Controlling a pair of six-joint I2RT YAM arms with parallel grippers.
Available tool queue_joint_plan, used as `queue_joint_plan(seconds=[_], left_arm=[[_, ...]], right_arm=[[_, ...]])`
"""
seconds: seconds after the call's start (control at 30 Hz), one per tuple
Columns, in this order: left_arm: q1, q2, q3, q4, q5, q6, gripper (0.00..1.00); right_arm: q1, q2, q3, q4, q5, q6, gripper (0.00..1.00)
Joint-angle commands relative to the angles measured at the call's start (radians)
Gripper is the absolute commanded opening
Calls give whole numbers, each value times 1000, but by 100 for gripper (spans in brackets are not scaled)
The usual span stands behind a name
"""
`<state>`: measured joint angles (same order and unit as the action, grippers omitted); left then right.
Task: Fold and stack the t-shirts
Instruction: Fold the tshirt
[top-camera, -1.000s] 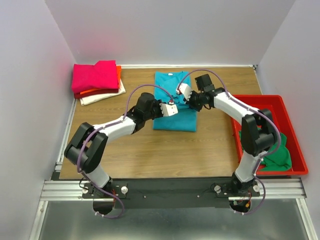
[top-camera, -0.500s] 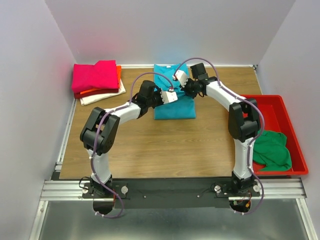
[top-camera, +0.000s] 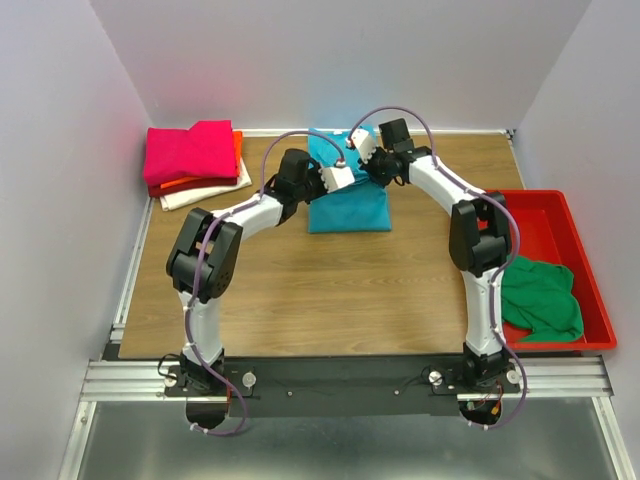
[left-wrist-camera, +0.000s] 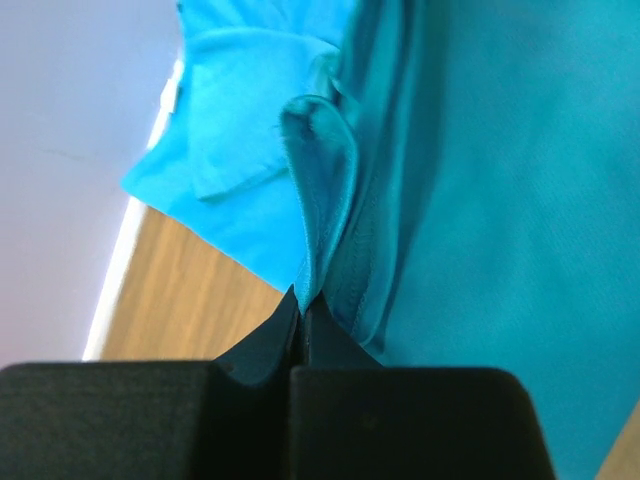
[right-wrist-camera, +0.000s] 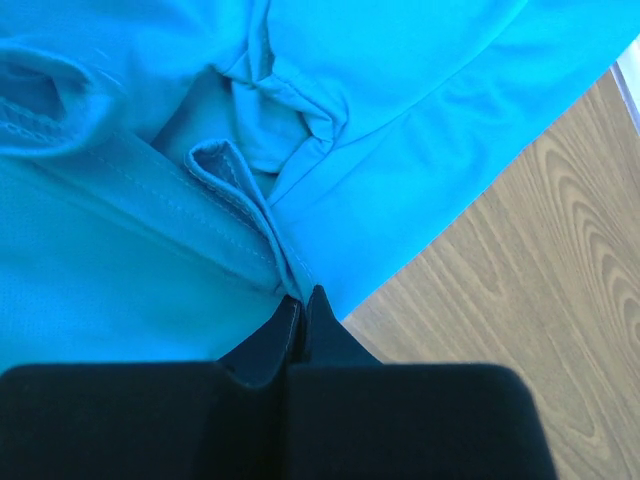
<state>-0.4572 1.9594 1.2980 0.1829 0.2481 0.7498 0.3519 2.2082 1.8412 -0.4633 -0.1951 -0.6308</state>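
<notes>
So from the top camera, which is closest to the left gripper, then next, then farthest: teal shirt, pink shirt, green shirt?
1. Teal shirt: pinched in the left gripper, middle back.
2. Magenta shirt: back-left corner.
3. Green shirt: in the red tray, far right.

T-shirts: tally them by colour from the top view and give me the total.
1 teal shirt
1 magenta shirt
1 orange shirt
1 dark red shirt
1 cream shirt
1 green shirt
Total: 6
</notes>
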Motion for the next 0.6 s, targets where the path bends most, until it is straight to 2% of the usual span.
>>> queue_joint_plan(seconds=[0.0, 0.23, 0.57], left_arm=[[6, 50, 104, -40, -55, -21, 0], [6, 136, 228, -129, -76, -36, 0], [5, 208, 328, -166, -141, -55, 0]], right_arm=[[-8, 50, 55, 9, 57, 34, 1], [-14, 102, 119, 12, 91, 54, 1], [-21, 163, 191, 28, 131, 98, 3]])
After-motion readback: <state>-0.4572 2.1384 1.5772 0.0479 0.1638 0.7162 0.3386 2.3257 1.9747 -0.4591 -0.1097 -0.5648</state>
